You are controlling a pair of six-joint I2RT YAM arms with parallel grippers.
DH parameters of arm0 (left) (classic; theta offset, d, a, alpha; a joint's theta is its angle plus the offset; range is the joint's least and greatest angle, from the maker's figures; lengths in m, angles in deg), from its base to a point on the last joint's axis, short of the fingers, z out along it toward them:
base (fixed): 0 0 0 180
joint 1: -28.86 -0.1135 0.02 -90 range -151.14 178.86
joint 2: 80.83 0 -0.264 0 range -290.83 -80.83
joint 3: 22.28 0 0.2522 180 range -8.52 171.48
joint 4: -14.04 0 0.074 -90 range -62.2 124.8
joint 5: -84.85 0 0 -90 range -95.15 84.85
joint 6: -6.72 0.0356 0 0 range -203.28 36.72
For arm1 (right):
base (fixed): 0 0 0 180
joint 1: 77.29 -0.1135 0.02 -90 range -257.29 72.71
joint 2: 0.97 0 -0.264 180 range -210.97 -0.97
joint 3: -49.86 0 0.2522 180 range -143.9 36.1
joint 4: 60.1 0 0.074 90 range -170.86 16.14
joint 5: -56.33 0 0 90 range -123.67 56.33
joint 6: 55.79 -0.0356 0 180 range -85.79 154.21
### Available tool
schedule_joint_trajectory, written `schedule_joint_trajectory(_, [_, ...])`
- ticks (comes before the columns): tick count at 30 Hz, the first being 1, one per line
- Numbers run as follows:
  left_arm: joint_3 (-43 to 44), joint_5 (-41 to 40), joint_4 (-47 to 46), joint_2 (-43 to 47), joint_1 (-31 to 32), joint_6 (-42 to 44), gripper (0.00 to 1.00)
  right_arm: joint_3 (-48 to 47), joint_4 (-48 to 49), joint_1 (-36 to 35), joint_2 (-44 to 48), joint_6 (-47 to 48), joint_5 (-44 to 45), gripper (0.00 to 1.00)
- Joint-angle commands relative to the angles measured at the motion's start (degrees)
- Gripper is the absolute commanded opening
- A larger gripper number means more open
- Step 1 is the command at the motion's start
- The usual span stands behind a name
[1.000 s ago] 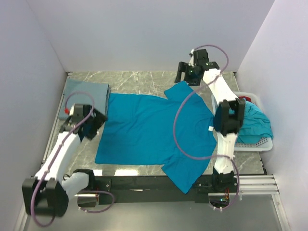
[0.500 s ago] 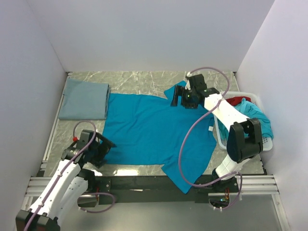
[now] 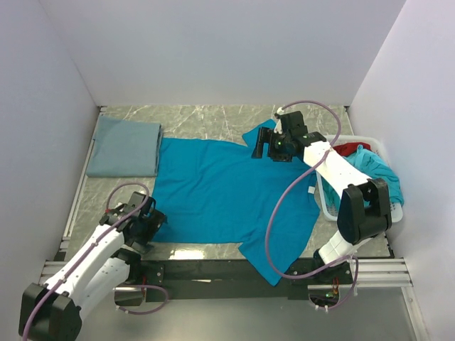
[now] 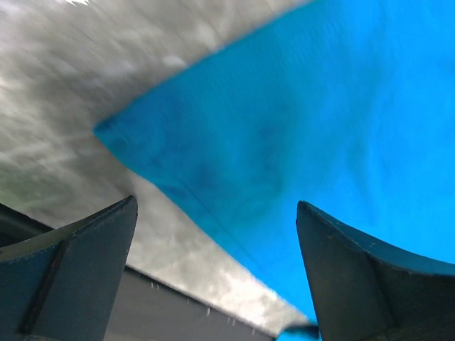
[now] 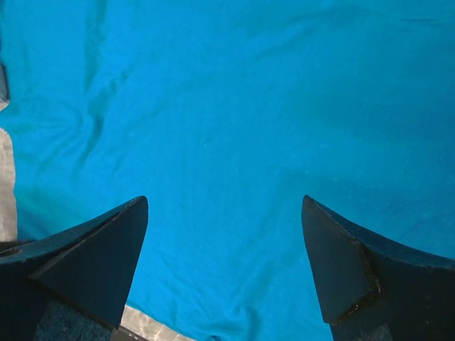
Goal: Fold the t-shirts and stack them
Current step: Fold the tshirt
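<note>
I am seeing bare table (image 3: 206,121) running along the far wall (image 3: 220,50), while the folded grey-blue shirt (image 3: 124,145) is filling the far-left corner and the basket (image 3: 389,211) is crowding the right side.

You have a teal-blue t-shirt (image 3: 213,192) on the grey, white-veined table (image 3: 206,121), a grey-blue t-shirt (image 3: 124,145) at its far left corner, a red t-shirt (image 3: 350,149) in the white basket (image 3: 389,212)
</note>
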Motion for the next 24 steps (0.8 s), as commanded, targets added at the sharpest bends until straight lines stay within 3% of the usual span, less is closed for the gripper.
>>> schedule_joint_trajectory(1, [-0.5,-7.5,-1.6,-1.5,0.2,-5.3,0.99,-0.9,0.9,0.2,1.2,0.4,-1.9,0.94])
schedule_joint_trajectory(5, [-1.0,-10.8,-2.0,-2.6,0.2,-6.6,0.91,-2.2,-0.6,0.3,0.1,0.8,-0.9,0.94])
schedule_joint_trajectory(6, [-1.0,-11.5,-2.0,-2.9,0.2,-6.7,0.82,-2.4,-0.6,0.4,0.0,0.8,-0.6,0.94])
schedule_joint_trajectory(8, [-0.9,-13.0,-2.1,-3.4,0.2,-7.5,0.74,-2.7,-0.9,0.6,-0.1,0.9,-0.8,0.94])
schedule_joint_trajectory(10, [-1.0,-13.6,-2.5,-3.8,0.2,-7.5,0.51,-2.7,-0.8,0.5,0.0,0.8,-0.8,0.94])
schedule_joint_trajectory(14, [-0.9,-13.2,-2.5,-4.7,0.1,-7.6,0.48,-1.7,-0.8,0.5,0.1,0.6,-0.3,0.94])
schedule_joint_trajectory(17, [-1.1,-12.1,-2.6,-4.7,0.1,-7.0,0.39,-1.3,-0.7,0.6,0.2,0.2,-0.6,0.94])
schedule_joint_trajectory(21, [-2.1,-10.3,-3.5,-3.7,0.1,-6.8,0.01,0.2,-1.0,0.4,1.0,-0.2,-0.7,0.94])
schedule_joint_trajectory(24, [-2.5,-9.9,-3.6,-3.0,0.1,-6.7,0.01,1.9,-1.3,0.2,2.6,-0.5,0.0,0.94])
